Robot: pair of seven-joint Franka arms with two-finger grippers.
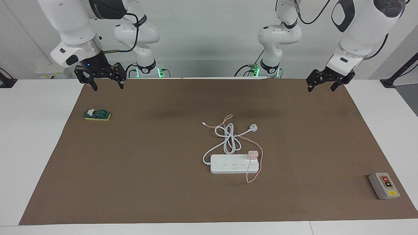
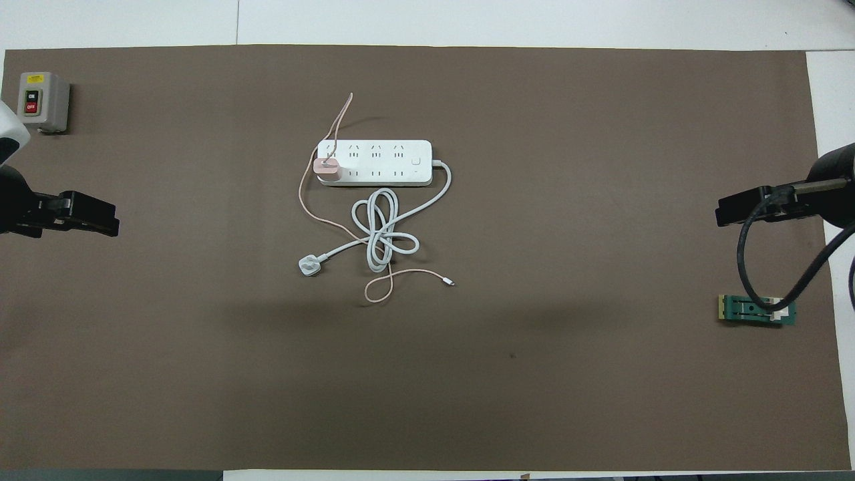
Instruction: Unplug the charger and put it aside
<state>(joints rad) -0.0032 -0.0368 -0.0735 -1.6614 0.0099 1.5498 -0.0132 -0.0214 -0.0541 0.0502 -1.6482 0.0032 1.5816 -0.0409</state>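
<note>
pink charger (image 1: 253, 154) sits plugged into the strip (image 1: 234, 164) at its left-arm end, mid-mat, so i've done nothing yet: left gripper (image 1: 328, 85) and right gripper (image 1: 104, 81) both hang open and empty over the mat's sides.

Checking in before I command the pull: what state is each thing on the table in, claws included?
charger: plugged into the power strip, at its end toward the left arm.
pink cable: loose, draped across the strip.
white round plug: unplugged, lying on the mat.
left claw: open, raised, waiting.
right claw: open, raised, waiting.
</note>
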